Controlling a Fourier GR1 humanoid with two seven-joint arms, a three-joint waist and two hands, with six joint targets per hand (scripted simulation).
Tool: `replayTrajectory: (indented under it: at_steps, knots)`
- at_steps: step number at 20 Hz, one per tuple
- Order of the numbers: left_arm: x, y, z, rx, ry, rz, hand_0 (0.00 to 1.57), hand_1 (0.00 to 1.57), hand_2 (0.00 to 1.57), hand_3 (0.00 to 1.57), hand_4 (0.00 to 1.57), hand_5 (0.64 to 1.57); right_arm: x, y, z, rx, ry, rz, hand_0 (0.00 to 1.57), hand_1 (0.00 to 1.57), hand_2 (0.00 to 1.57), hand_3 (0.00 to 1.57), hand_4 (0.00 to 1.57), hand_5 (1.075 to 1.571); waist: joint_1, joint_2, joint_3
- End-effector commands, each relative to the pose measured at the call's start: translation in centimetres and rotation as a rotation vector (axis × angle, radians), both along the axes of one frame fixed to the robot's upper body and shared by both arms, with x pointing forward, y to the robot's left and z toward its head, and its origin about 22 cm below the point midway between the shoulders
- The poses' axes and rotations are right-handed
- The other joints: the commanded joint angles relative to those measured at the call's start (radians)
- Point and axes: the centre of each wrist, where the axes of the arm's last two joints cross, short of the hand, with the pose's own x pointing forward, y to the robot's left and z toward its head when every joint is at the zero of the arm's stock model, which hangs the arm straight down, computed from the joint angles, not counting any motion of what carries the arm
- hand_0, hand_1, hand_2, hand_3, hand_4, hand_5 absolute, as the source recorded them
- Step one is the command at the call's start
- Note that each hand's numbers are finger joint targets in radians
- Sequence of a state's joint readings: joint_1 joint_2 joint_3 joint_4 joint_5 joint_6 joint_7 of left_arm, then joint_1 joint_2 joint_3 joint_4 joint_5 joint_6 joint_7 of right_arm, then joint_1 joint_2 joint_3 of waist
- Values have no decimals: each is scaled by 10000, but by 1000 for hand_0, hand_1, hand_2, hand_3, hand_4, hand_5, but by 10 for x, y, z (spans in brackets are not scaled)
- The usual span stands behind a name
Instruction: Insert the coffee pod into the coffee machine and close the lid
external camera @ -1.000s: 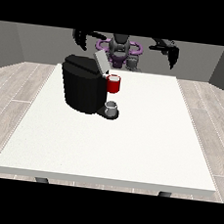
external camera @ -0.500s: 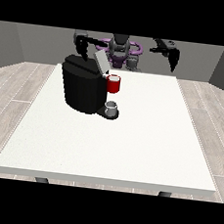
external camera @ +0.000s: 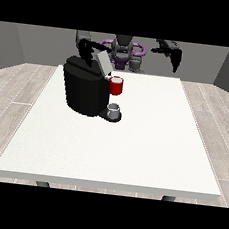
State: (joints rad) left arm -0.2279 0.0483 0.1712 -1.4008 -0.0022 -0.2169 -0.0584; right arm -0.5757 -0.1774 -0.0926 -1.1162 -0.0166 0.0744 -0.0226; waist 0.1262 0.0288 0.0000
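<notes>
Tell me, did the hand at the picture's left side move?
Yes. The hand at the view's left came down and inward, closer to the coffee machine, which stayed put.

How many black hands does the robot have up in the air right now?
2. One hand hangs just behind the coffee machine at the view's left; the other hand is raised at the view's right, beyond the table's far edge.

1. We see a large white table (external camera: 132, 154) filling most of the front view, its top plain and flat.
2. We see a small grey cup (external camera: 114, 110) standing upright on the coffee machine's drip tray.
3. We see pale wood-plank flooring (external camera: 19, 85) around the table, and grey walls (external camera: 24, 43) behind.
</notes>
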Motion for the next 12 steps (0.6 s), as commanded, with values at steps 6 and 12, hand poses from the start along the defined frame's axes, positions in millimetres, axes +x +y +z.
replayTrajectory:
  at_steps: [6,12]
  knots:
    - [-4,10,-3,154,90,244,0,0,0,0,0,1571,12,24,8,-65,21,425,0,0,0,0,0,1571,-68,74,-1]
    - [2,2,6,116,-103,158,0,0,0,0,0,1571,16,40,3,-209,-349,338,0,0,0,0,0,1571,132,270,0]
